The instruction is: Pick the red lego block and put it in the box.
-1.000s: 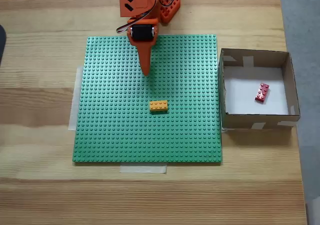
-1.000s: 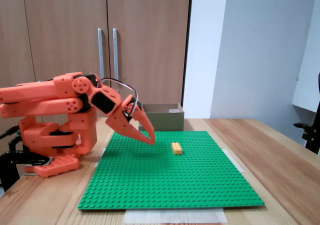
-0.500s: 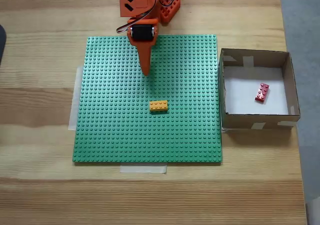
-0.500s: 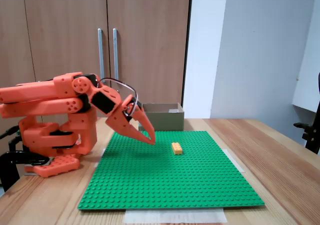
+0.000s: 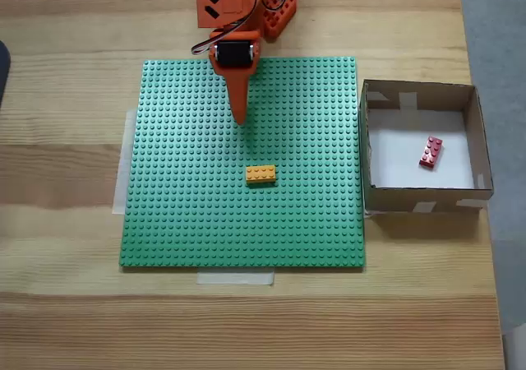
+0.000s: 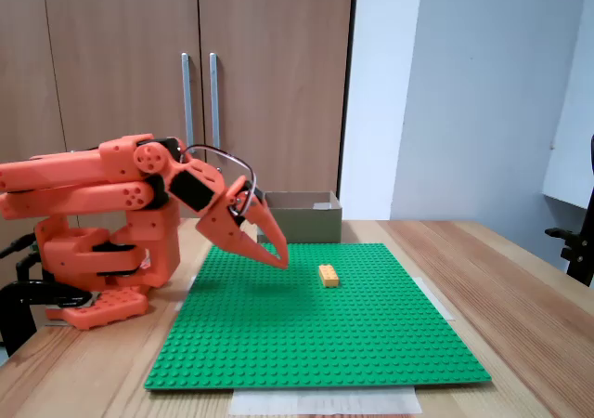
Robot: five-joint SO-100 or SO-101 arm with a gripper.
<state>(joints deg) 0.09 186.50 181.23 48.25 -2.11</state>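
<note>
The red lego block (image 5: 430, 151) lies on the white floor of the brown cardboard box (image 5: 475, 131), right of the green baseplate in the fixed view from above. In the side fixed view the box (image 6: 302, 220) stands behind the plate and the red block is hidden inside it. My orange gripper (image 5: 240, 120) (image 6: 281, 262) hangs shut and empty just above the plate's back part, far from the box, with its fingers together in one point.
A yellow-orange brick (image 5: 260, 173) (image 6: 329, 275) sits on the green studded baseplate (image 5: 181, 222) (image 6: 371, 344), in front of my gripper. The arm's orange base (image 6: 102, 251) stands at the table's back edge. Taped plate edges and bare wooden table surround it.
</note>
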